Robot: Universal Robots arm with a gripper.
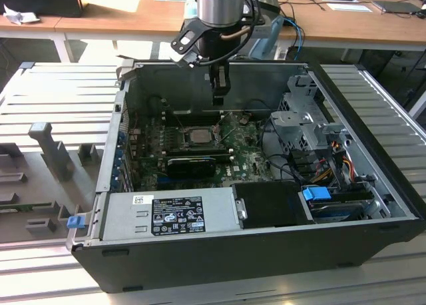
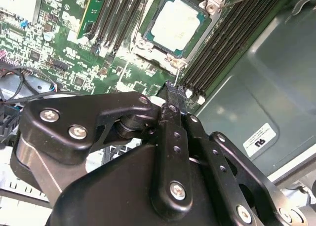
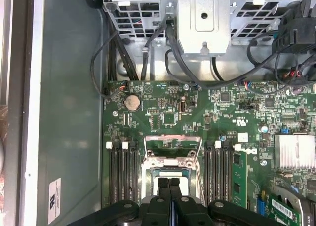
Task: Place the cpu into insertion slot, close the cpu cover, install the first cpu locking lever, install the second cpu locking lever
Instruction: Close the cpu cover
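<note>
"So, where is the gripper sitting?"

"Your gripper (image 1: 218, 100) hangs inside the open computer case (image 1: 266, 258), above the green board (image 1: 249, 152). It is near the socket (image 2: 170, 62) and touches nothing. In both wrist views you can see its two black fingers (image 3: 162, 189) pressed flat together, with nothing held between them."

"And the chip?"

"You'll find the chip (image 2: 175, 24) lying flat in the socket, pale metal face up, with rows of dark memory slots (image 2: 224, 43) on either side of it. In the exterior view it sits about mid-board, below and a little to the exterior view's left of the fingertips."

"Is the cover down?"

"Look at the first wrist view. The cover (image 3: 173, 136) shows there as a thin silver frame on the side of the socket nearest the drive cage (image 3: 207, 23). You see green board through its window rather than the chip, so it is not lying over the chip. I cannot tell its exact tilt."

"Anything else in the case?"

"Your power supply (image 1: 173, 215) runs along the near wall in the exterior view, well apart from the gripper."
</note>
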